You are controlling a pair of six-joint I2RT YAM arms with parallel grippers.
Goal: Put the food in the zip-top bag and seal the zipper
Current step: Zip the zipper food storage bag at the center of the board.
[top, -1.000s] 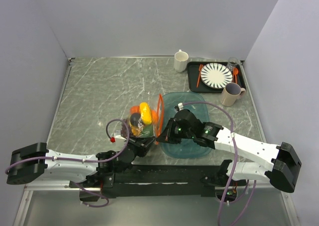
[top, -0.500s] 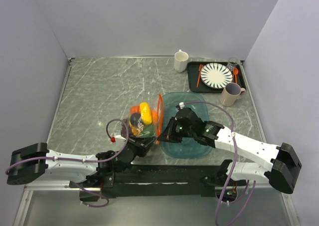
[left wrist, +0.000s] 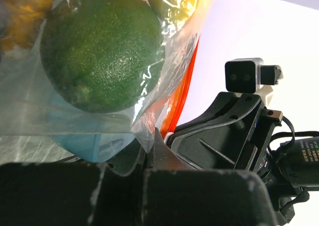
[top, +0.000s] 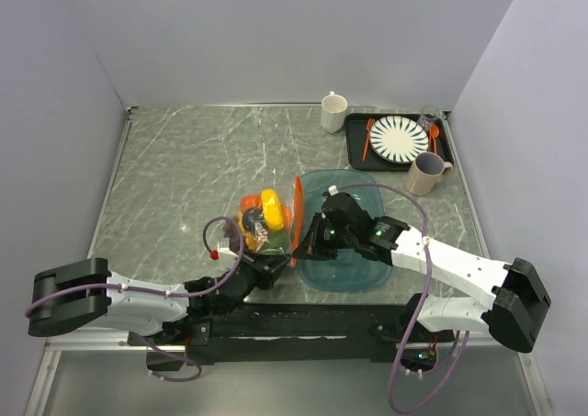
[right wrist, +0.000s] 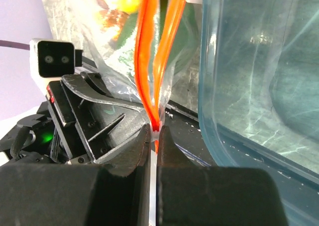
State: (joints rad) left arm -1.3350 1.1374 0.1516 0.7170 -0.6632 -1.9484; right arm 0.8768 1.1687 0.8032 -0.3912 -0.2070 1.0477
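Top external: zip-top bag (top: 263,221), its zipper (top: 297,205) running near-to-far, seemingly facing right.

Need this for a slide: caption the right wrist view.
Right end effector pinches one end of the zipper on the zip-top bag, beside the teal tray.

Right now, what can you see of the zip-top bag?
The bag is clear crinkly plastic, stuffed with toy fruit, a green one at its near corner, beside the teal tray. The right gripper pinches the near end of its orange zipper; beyond that the two strips are parted. The left gripper pinches the film nearby.
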